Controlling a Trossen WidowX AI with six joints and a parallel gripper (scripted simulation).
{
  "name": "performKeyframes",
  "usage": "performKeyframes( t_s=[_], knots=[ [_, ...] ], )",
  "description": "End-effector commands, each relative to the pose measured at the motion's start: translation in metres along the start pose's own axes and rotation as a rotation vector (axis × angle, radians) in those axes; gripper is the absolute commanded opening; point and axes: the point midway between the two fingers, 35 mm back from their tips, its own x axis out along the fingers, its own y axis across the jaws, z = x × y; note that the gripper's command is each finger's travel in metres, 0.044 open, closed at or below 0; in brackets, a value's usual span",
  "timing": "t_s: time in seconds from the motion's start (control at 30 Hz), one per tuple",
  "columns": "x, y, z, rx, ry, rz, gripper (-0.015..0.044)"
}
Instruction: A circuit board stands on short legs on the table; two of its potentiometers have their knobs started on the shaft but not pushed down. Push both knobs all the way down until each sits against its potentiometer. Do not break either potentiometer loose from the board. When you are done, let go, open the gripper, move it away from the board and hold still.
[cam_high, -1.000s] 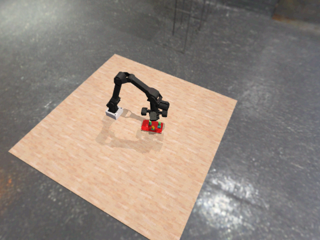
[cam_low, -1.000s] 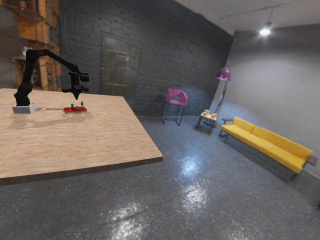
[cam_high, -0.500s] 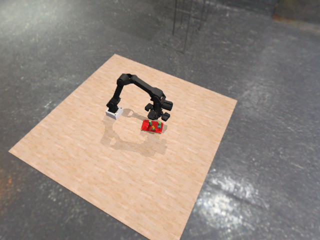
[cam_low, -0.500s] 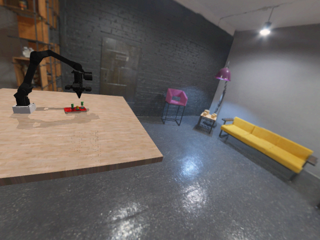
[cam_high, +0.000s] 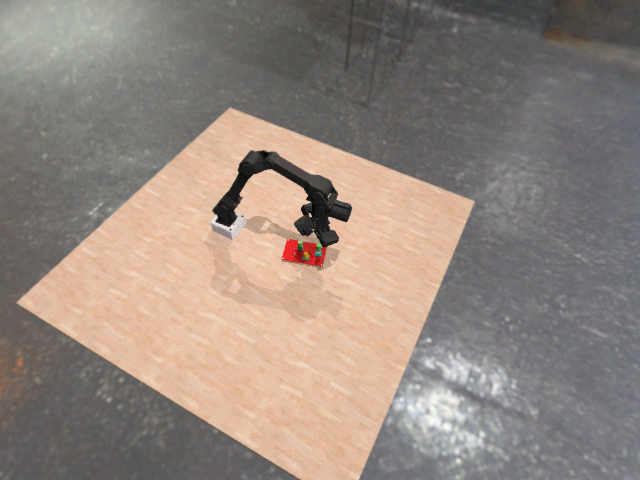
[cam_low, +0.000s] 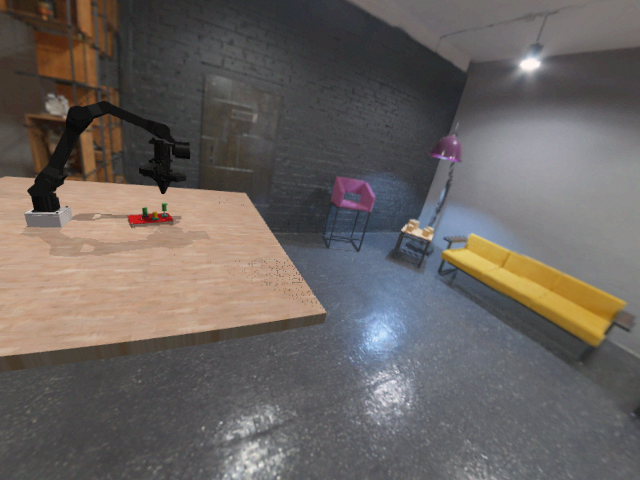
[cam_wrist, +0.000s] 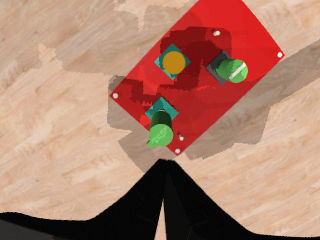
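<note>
Pinched gripper (cam_low: 163, 190) apparently just above red board (cam_low: 150, 219).

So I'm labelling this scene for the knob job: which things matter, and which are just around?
Job:
- red circuit board
- two green knobs, standing tall
- shut tool, above the board

Just around:
- orange knob, sitting low
- pink chair
- yellow sofa
- purple lamp

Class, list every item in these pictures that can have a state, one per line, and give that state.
Gripper: shut, empty, above the board, touching no knob.
Board: flat on the table, red.
Near green knob: raised on its shaft, not pushed down.
Far green knob: raised on its shaft, not pushed down.
Orange knob: sits low, looks seated.
Table: bears arm and board.
</note>
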Motion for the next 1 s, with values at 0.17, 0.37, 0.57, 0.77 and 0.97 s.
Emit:
performKeyframes(
  t_s=[0.17, 0.37, 0.57, 0.77, 0.97],
  knots=[
    [-0.001, 0.003, -0.001, 0.072, -0.003, 0.003, 0.0],
    [0.017, 0.003, -0.001, 0.072, -0.003, 0.003, 0.0],
    [0.018, 0.003, -0.001, 0.072, -0.003, 0.003, 0.0],
    [0.027, 0.003, -0.001, 0.072, -0.003, 0.003, 0.0],
    [0.037, 0.003, -0.001, 0.072, -0.003, 0.003, 0.0]
  ],
)
